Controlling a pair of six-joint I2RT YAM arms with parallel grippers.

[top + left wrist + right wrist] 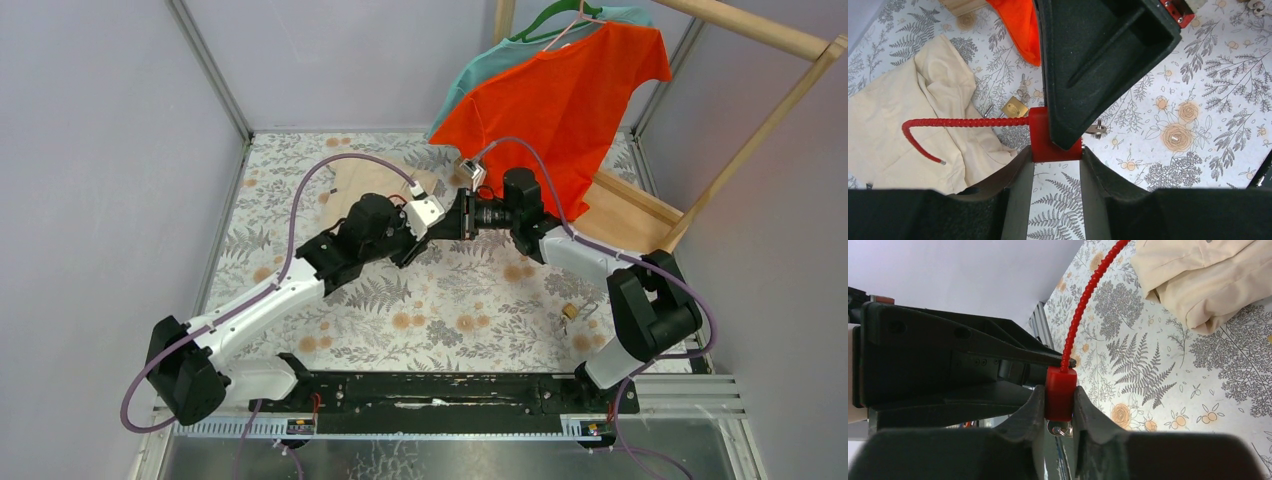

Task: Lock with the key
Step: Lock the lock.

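Observation:
A red lock (1055, 142) with a ribbed red cable (963, 122) is held above the table between both grippers. My left gripper (1056, 151) is shut on the lock body's two sides. My right gripper (1059, 392) comes from the opposite side, and its fingertips (1035, 402) press on the same red lock (1060, 390). The silver key (1060, 428) sticks out of the lock into the gap between the right fingers. The key (1096, 130) also shows past the right finger (1098, 65). The cable's free end (942, 161) hangs loose. From above, the grippers (452, 216) meet mid-table.
A cream cloth (903, 130) lies under the cable, with a brass padlock (1014, 106) beside it. A second small padlock (570, 311) lies near the right arm. An orange shirt (560, 100) hangs from a wooden rack (640, 205) at the back right.

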